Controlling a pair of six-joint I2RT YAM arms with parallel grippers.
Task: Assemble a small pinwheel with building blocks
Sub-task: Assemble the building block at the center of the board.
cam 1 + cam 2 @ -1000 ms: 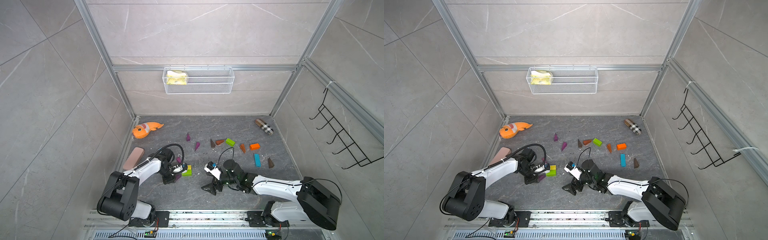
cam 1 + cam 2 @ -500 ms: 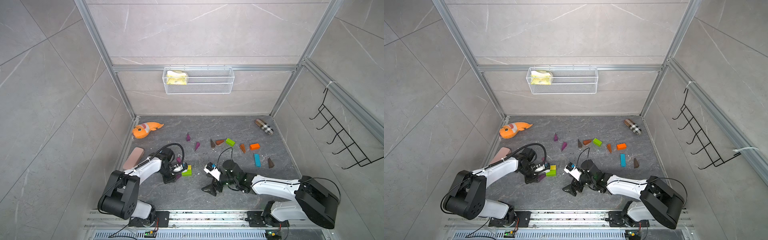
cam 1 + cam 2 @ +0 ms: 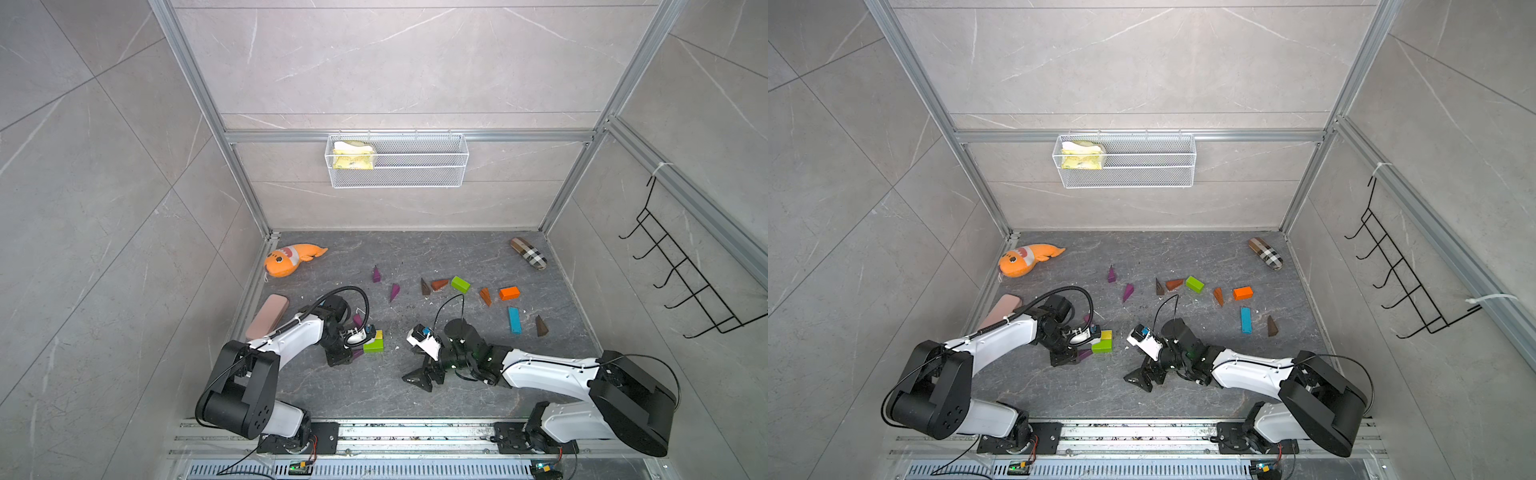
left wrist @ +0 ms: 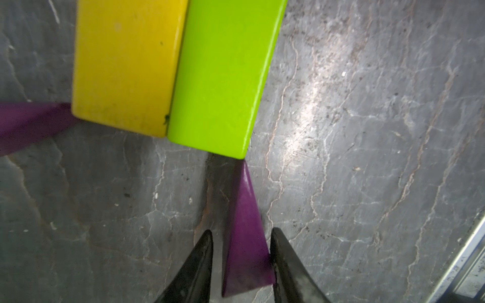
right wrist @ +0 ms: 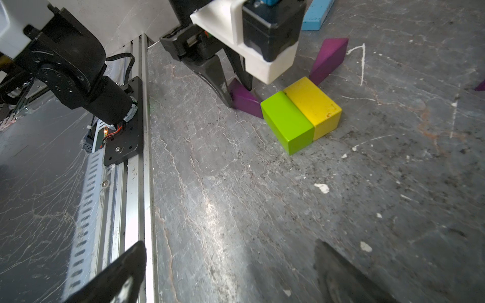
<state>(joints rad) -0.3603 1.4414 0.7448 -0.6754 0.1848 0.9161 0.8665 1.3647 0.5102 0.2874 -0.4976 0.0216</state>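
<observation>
A yellow block (image 4: 123, 65) and a green block (image 4: 223, 76) lie side by side on the grey floor. One purple wedge (image 4: 245, 236) points its tip at the green block's corner, and a second purple wedge (image 4: 26, 123) touches the yellow block. My left gripper (image 4: 242, 231) straddles the first wedge's wide end, open: one finger touches it, the other stands off with a gap. In both top views the pair (image 3: 374, 341) (image 3: 1104, 341) sits by the left gripper (image 3: 345, 356). My right gripper (image 5: 229, 249) (image 3: 419, 377) is open wide over bare floor.
Loose blocks lie further back: purple wedges (image 3: 394, 291), brown wedge (image 3: 424, 286), green brick (image 3: 460, 284), orange brick (image 3: 509, 293), light-blue bar (image 3: 514, 320). Orange plush fish (image 3: 293, 259), pink case (image 3: 267, 316), plaid pouch (image 3: 528, 253), wire basket (image 3: 397, 160).
The left jaws have parted a little around the purple wedge. Both arms stay nearly where they were.
</observation>
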